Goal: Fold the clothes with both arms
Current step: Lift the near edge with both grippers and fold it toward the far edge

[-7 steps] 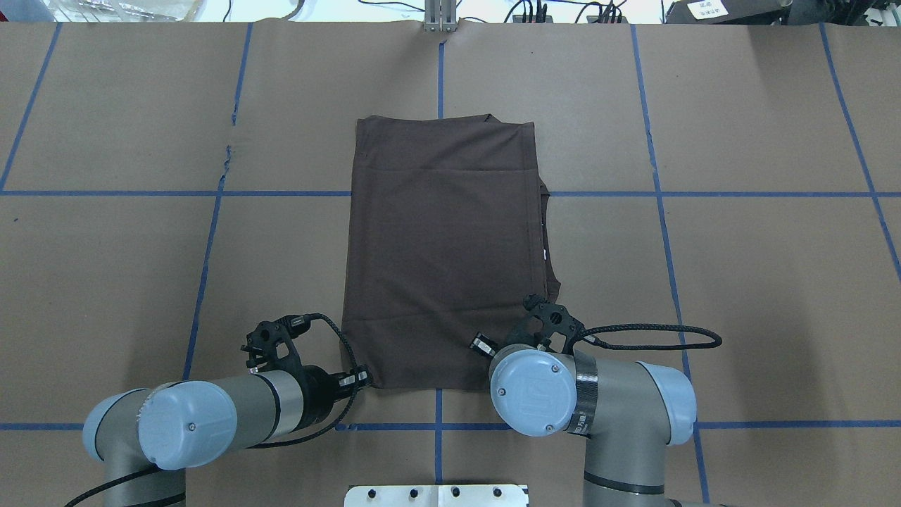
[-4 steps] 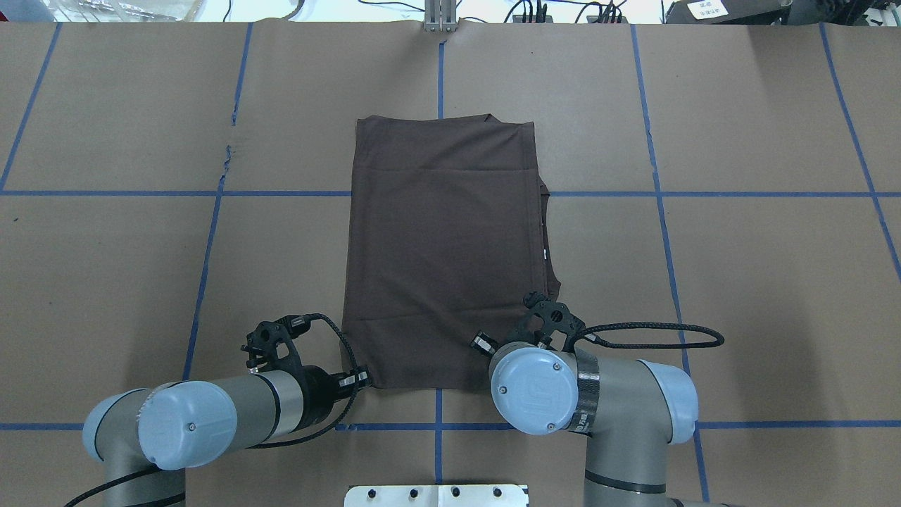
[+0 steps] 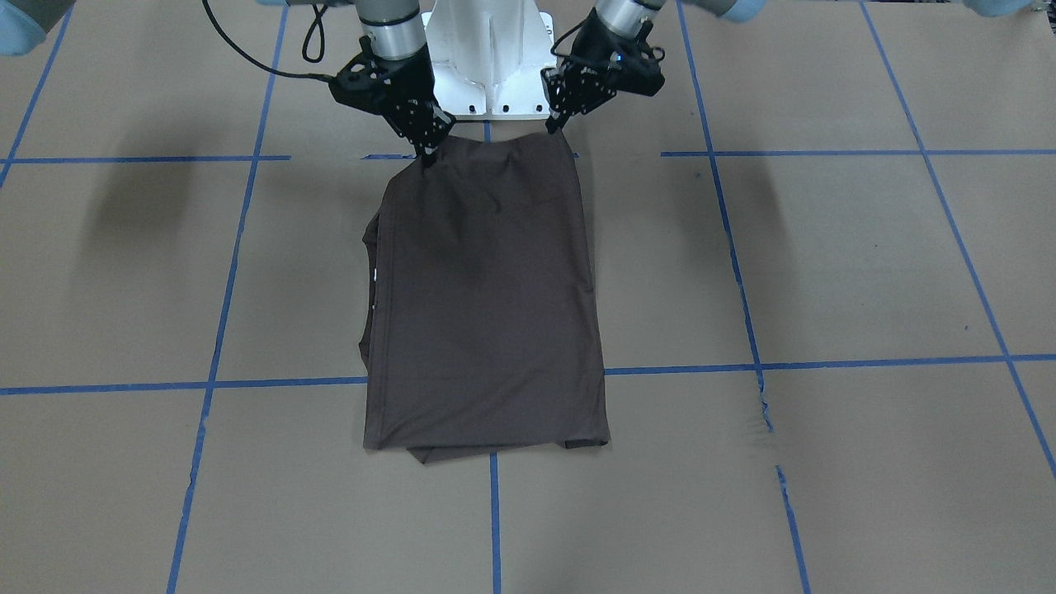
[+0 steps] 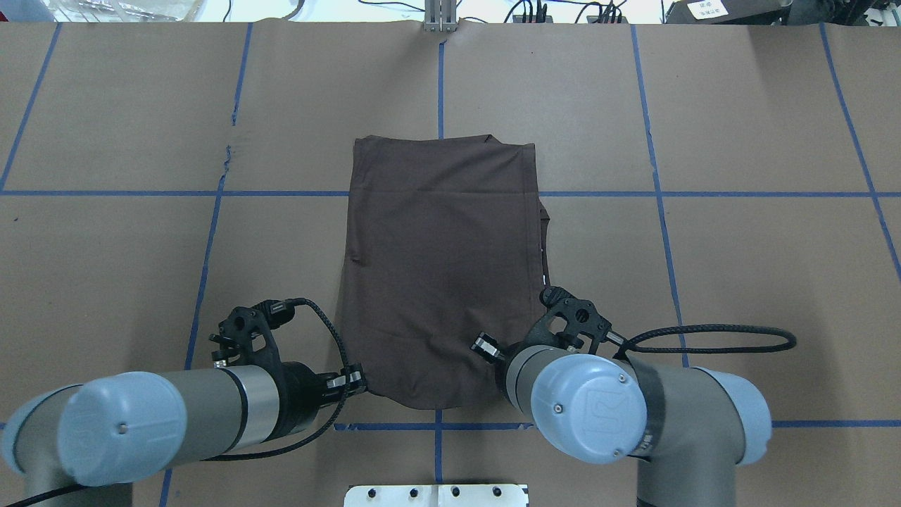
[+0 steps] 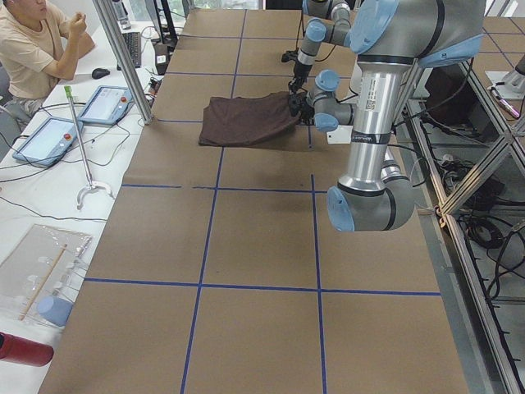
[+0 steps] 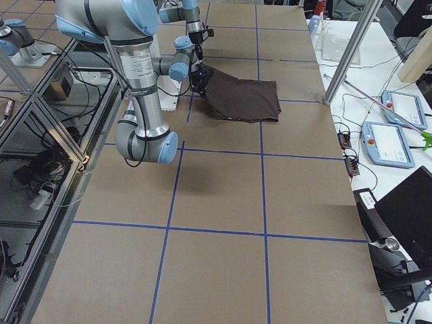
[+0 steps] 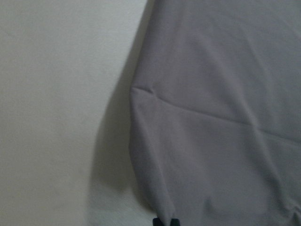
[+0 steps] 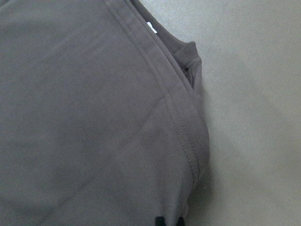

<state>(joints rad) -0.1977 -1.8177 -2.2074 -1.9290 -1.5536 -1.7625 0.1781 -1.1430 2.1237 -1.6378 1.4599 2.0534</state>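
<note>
The dark brown T-shirt lies folded into a long strip on the brown paper table, collar edge and a white tag along its right side. Its near end is raised off the table and sags between two grips. My left gripper is shut on the near left corner, and its tips pinch the cloth at the bottom of the left wrist view. At the near right corner my right gripper is shut on the cloth, fingertips just showing. In the overhead view that gripper shows just beyond the right wrist.
The white pedestal stands right behind both grippers. Blue tape lines grid the table. A person sits at a side table with tablets beyond the far edge. A metal post rises at that edge.
Both arms have drawn back toward the robot and risen, holding the near corners. The shirt's near edge lifted and sags, and its far edge slid a little closer.
</note>
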